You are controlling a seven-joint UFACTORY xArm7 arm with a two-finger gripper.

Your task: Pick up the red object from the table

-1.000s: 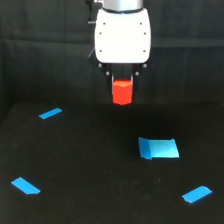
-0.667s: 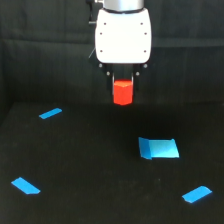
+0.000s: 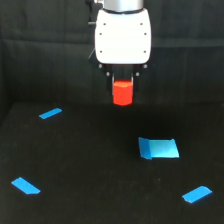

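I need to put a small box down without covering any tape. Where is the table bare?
The widest bare stretch of the table lies in the middle, bordered by the upper-left blue strip, lower-left strip and blue square. It is tighter at the view's right, between the square and the lower-right strip.

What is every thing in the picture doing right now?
gripper: shut on the red object, raised above the table
red object: held in the gripper, lifted, not touching the table
table: black, flat, with blue tape pieces on it
big blue tape piece: lying flat, one edge folded over
three small blue tape strips: lying flat, apart from each other
black curtain: hanging behind the table
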